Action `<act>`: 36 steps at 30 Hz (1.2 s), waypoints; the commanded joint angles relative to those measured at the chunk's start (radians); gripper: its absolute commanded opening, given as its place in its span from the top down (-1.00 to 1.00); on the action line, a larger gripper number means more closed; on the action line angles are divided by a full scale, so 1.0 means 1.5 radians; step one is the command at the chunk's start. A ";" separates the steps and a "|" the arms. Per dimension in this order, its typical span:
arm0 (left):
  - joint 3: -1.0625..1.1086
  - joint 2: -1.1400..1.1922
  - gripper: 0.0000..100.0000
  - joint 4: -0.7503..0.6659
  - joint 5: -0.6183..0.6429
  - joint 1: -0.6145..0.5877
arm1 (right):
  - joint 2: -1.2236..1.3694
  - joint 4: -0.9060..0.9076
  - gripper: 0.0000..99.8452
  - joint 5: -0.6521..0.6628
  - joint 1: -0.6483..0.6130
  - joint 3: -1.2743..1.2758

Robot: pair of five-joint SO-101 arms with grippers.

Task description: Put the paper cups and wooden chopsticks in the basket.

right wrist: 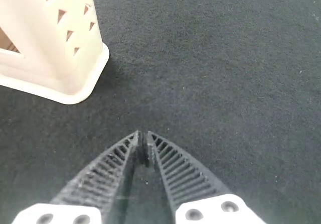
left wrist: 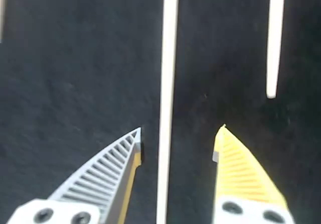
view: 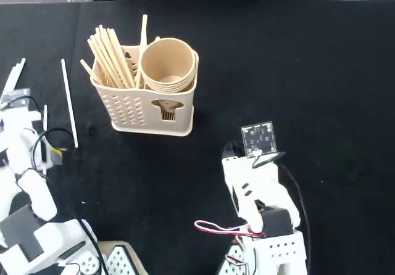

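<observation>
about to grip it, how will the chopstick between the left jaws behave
The chopstick looks thin, straight and stiff, so probably light and unlikely to flop. Lying flat on the cloth, it may roll or skid as the left gripper's open jaws close.

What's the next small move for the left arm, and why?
Probably close the left gripper on the wooden chopstick that lies between its open jaws on the black table, lowering slightly first if it sits too high. That chopstick is outside the basket, which already holds the paper cups and a bundle of chopsticks.
</observation>
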 commanded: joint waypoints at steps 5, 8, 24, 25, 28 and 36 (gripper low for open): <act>-0.128 -0.013 0.52 -0.007 -0.005 0.060 | -0.007 0.002 0.97 0.007 0.008 -0.001; -0.178 0.042 0.52 -0.009 -0.006 0.071 | -0.006 0.002 0.97 0.007 0.008 -0.001; -0.386 0.393 0.94 -0.012 -0.005 0.072 | -0.007 0.002 0.97 0.007 0.008 -0.001; -0.386 0.383 0.94 -0.001 -0.005 0.072 | -0.007 0.002 0.97 0.007 0.008 -0.001; -0.380 0.323 0.94 0.048 -0.004 0.073 | -0.007 0.002 0.97 0.007 0.008 -0.001; -0.149 -0.092 0.94 -0.012 0.065 0.076 | -0.007 0.002 0.97 0.007 0.008 -0.001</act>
